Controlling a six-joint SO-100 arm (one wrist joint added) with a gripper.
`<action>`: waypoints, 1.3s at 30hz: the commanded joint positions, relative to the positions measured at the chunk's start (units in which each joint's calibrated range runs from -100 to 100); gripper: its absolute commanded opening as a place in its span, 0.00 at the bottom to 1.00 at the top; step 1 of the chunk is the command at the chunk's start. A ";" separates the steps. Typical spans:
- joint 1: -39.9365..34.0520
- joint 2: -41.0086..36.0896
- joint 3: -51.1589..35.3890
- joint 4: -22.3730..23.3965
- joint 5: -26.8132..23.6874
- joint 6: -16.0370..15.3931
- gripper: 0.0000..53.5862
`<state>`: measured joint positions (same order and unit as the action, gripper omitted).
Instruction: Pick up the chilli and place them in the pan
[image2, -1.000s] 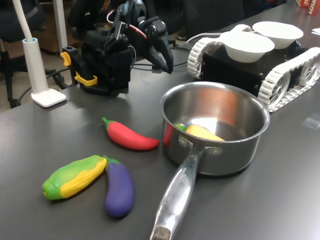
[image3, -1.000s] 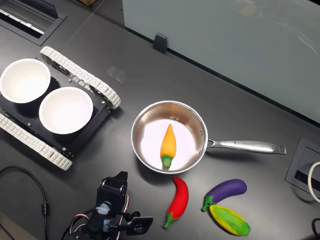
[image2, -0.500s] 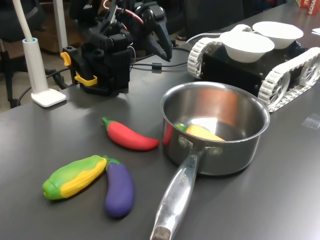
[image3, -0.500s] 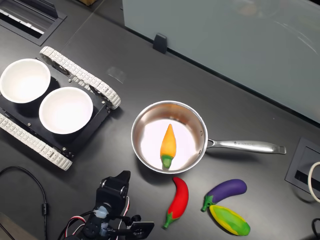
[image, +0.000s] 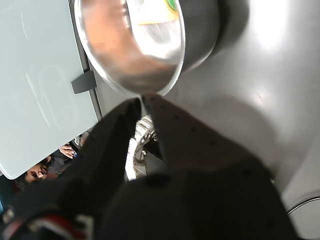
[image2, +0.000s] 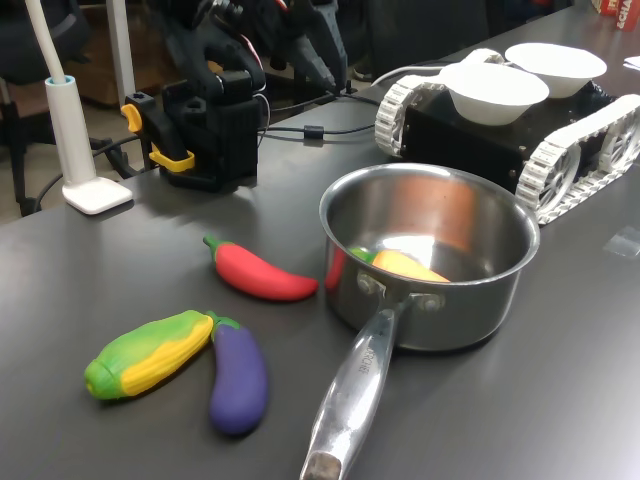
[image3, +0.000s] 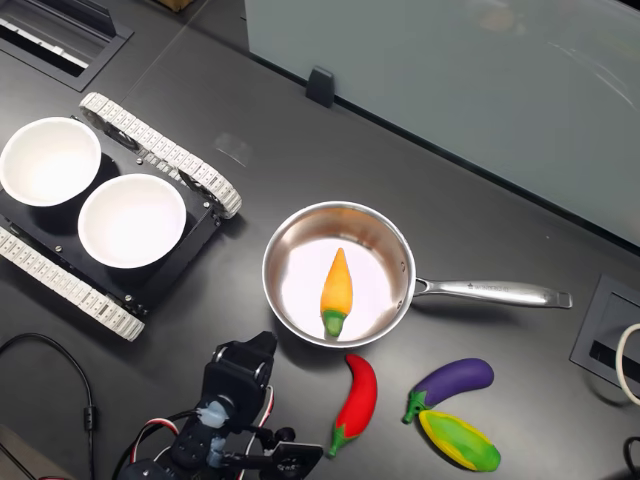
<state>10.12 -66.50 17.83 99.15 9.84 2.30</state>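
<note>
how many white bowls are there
2: one white bowl and another white bowl sit side by side on the tracked vehicle, at the second exterior view's left.

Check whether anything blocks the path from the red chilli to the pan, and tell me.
Nothing visible does. In the second exterior view the chilli lies on bare table just outside the pan, with no object between them. Only the pan's wall has to be cleared.

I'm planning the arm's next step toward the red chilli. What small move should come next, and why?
Probably swing the pincer over toward the smooth red curved chilli and open it. The chilli lies untouched on the dark table beside the shiny steel saucepan, which holds only an orange pepper. The pincer is raised, holds nothing, and its jaws look nearly closed in the wrist view.
</note>
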 joint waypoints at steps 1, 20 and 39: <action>2.49 4.46 -7.24 0.51 0.63 0.56 0.00; 15.57 15.17 -20.87 0.51 3.47 -1.71 0.04; 34.49 26.14 -26.14 0.42 14.95 -11.88 0.26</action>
<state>41.80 -40.74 -3.80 99.15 22.64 -8.26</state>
